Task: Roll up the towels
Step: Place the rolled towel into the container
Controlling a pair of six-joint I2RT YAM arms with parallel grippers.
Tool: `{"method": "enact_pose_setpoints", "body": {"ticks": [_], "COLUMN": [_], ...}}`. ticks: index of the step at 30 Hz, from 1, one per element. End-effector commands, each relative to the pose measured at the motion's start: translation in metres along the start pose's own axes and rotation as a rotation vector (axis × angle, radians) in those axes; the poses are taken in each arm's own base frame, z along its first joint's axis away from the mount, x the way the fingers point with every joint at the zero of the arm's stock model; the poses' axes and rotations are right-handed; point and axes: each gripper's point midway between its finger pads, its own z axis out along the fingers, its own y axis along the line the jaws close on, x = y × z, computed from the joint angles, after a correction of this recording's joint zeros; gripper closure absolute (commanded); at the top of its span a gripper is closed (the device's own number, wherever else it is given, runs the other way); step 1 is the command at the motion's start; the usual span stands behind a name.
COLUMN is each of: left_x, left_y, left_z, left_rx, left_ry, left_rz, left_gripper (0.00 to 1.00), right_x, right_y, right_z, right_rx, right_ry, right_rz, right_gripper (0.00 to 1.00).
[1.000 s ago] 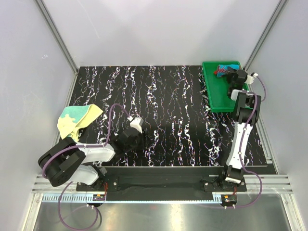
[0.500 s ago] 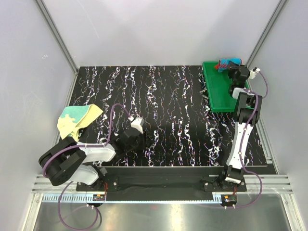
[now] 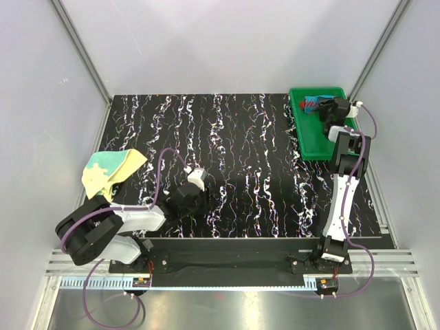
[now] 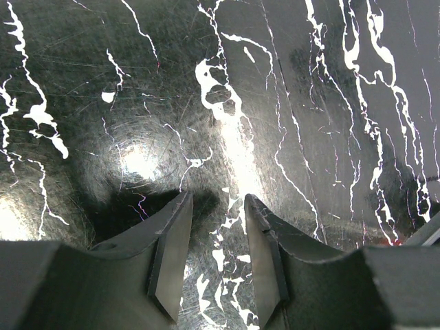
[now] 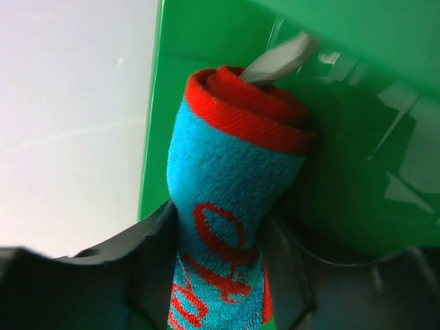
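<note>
The red and blue towel (image 5: 227, 158) is already a tight roll. It lies in the green tray (image 3: 309, 141) at the upper right of the overhead view, and its spiral end points at the tray's left wall. The right fingers (image 5: 148, 268) flank it on both sides, close against the pile. Whether they are pinching it or have let go, I cannot tell.

The left fingers (image 4: 172, 247) stand apart with nothing between them, low over the bare bench (image 3: 261, 172) at lower centre-left. The pale yellow towel (image 3: 110, 168) lies unrolled and rumpled at the bench's left edge.

The main risk is in the withdrawal. If the terry catches on a finger as the arm backs off, the roll could be dragged up the tray wall or tipped out. Its outer lap could also peel loose and spoil the roll.

The yellow towel is the other concern. It sits at the bench's edge, close beside the left arm's base, so a sweeping approach could push it over the side.
</note>
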Motion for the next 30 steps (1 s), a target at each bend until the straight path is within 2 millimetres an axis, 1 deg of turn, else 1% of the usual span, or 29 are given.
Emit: {"method": "enact_pose_setpoints", "body": {"ticks": [1,2,3,5,6,7,8,9,10,11,12,13,14,15,17,18,19,20,21,22,23,24,26,27,28,29,30], "left_x": [-0.006,-0.006,-0.006,-0.007,-0.007,-0.007,-0.007,-0.007,-0.009,-0.007,-0.007,-0.008,-0.008,-0.008,-0.009,-0.009,-0.009,-0.008,-0.009,-0.009,-0.009,-0.009,-0.009,-0.009,-0.009,-0.009,-0.009], "left_y": [0.000,0.000,0.000,-0.001,-0.001,-0.001,-0.001,0.000,-0.001,0.000,-0.001,-0.001,-0.001,-0.001,-0.001,-0.001,-0.001,-0.001,-0.002,-0.001,-0.002,-0.001,-0.001,-0.001,-0.001,-0.001,-0.002], "left_z": [0.002,0.002,0.002,0.001,0.001,0.001,0.000,0.000,0.000,0.000,-0.001,-0.001,-0.001,-0.001,-0.001,-0.001,-0.002,-0.002,-0.002,-0.002,-0.002,-0.002,-0.002,-0.002,-0.003,-0.003,-0.003], "left_rx": [-0.009,-0.009,-0.007,-0.003,-0.003,-0.002,-0.001,-0.003,0.002,0.000,0.001,0.002,0.003,0.004,0.005,0.005,0.005,0.005,0.008,0.005,0.006,0.006,0.006,0.006,0.006,0.006,0.006], "left_ry": [-0.029,-0.031,-0.032,-0.036,-0.037,-0.040,-0.041,-0.042,-0.048,-0.046,-0.047,-0.050,-0.051,-0.052,-0.055,-0.056,-0.058,-0.056,-0.059,-0.058,-0.058,-0.059,-0.061,-0.061,-0.063,-0.063,-0.063], "left_rz": [0.024,0.023,0.024,0.022,0.023,0.023,0.024,0.023,0.022,0.022,0.023,0.022,0.023,0.024,0.022,0.022,0.022,0.025,0.024,0.025,0.025,0.023,0.024,0.024,0.025,0.025,0.026], "left_gripper": [0.59,0.59,0.59,0.59,0.59,0.59,0.59,0.59,0.59,0.59,0.59,0.59,0.59,0.58,0.58,0.58,0.58,0.58,0.58,0.58,0.58,0.58,0.58,0.58,0.58,0.58,0.58], "right_x": [0.012,0.013,0.012,0.013,0.009,0.010,0.011,0.007,0.008,0.008,0.006,0.006,0.008,0.006,0.008,0.007,0.007,0.007,0.004,0.006,0.006,0.002,0.003,-0.003,-0.002,-0.004,-0.008], "right_y": [-0.016,-0.016,-0.011,-0.010,-0.003,-0.004,-0.005,0.004,0.000,0.002,0.007,0.005,0.007,0.012,0.011,0.016,0.012,0.012,0.021,0.018,0.021,0.035,0.035,0.052,0.050,0.056,0.072], "right_z": [-0.001,-0.002,-0.003,-0.006,-0.008,-0.010,-0.012,-0.015,-0.017,-0.019,-0.022,-0.024,-0.026,-0.029,-0.033,-0.036,-0.039,-0.042,-0.046,-0.049,-0.052,-0.056,-0.064,-0.071,-0.076,-0.080,-0.088], "right_rx": [0.055,0.059,0.056,0.064,0.057,0.069,0.074,0.066,0.079,0.079,0.074,0.081,0.081,0.073,0.084,0.082,0.094,0.097,0.085,0.092,0.085,0.049,0.056,0.025,0.028,0.018,-0.008], "right_ry": [0.043,0.044,0.045,0.049,0.045,0.050,0.052,0.047,0.051,0.052,0.052,0.055,0.063,0.064,0.078,0.077,0.079,0.082,0.079,0.085,0.091,0.085,0.094,0.083,0.089,0.089,0.086], "right_rz": [0.020,0.018,0.015,0.008,0.006,0.001,-0.002,-0.005,-0.010,-0.011,-0.013,-0.014,-0.015,-0.016,-0.020,-0.023,-0.026,-0.027,-0.029,-0.034,-0.036,-0.042,-0.061,-0.069,-0.079,-0.089,-0.096], "right_gripper": [0.41,0.38,0.34,0.28,0.21,0.14,0.13,0.12,0.10,0.09,0.05,0.02,0.01,0.00,0.00,0.00,0.00,0.00,0.00,0.00,0.00,0.00,0.00,0.00,0.00,0.00,0.00]}}
